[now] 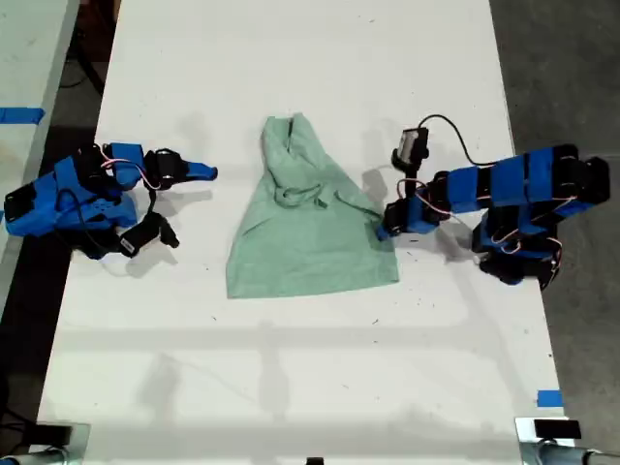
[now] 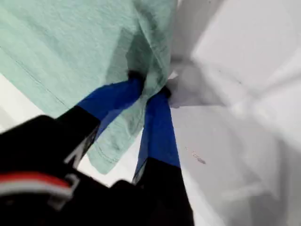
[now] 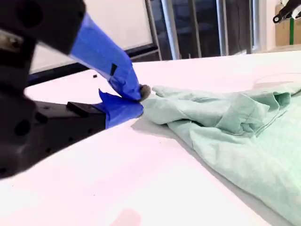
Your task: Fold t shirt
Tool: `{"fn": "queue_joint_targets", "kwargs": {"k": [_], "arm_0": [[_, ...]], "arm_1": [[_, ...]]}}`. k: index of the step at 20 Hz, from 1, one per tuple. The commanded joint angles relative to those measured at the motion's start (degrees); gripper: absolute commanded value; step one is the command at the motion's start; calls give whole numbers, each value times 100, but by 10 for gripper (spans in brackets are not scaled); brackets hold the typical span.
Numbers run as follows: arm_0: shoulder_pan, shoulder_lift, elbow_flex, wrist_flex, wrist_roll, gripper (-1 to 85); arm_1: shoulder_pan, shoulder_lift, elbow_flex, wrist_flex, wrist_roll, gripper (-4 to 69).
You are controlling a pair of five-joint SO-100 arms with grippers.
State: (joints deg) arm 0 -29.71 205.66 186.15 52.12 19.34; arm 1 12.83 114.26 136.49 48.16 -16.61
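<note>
Saw the t shirt (image 1: 310,232) lying rumpled in the middle of the white counter (image 1: 291,387). Found it bunched narrow toward the top of the exterior view and wide toward the bottom.

Had my first gripper (image 1: 384,230) at the side of the cloth on the exterior view's right. Had its blue fingers (image 2: 160,122) clamped on a fold of that edge, with cloth squeezed between the tips.

Had my second gripper (image 1: 205,172) off on the exterior view's left, well apart from the t shirt. Had its fingers (image 3: 117,70) pressed together on nothing.

Looked like the start of a fold: one edge pinched, hardly lifted.

Next, probably needed to lift that edge a little, carry it across toward the other side, and lay it down flat. Called for a slow pull, or the whole soft t shirt could slide or bunch up more. Could also have used my second gripper to pin the other side down.
</note>
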Motion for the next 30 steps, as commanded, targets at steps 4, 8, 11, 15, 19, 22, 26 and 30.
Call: {"fn": "queue_joint_targets", "kwargs": {"k": [4, 8, 11, 15, 19, 22, 26, 30], "arm_0": [[35, 53, 220, -88, 53, -3], [26, 53, 220, -88, 53, -3], [9, 53, 220, -88, 53, -3], [0, 53, 220, -88, 62, -3], [9, 53, 220, -88, 62, -3], [26, 53, 220, -79, 62, -3], [18, 53, 220, -79, 70, -3], [0, 53, 220, -79, 70, -3]], "arm_1": [[62, 554, -668, 1143, -18, 2], [202, 1617, -1037, 1081, -571, 2], [114, 1731, -1898, 1090, -905, 3], [-281, 79, -3630, 1072, -1169, 19], [-712, -2927, -6583, 1749, -1371, 279], [-835, -3981, -8701, 2909, -1468, 288], [-677, -2681, -8402, 3533, -1415, 242], [-554, -1775, -8253, 4192, -1459, 209]]}}
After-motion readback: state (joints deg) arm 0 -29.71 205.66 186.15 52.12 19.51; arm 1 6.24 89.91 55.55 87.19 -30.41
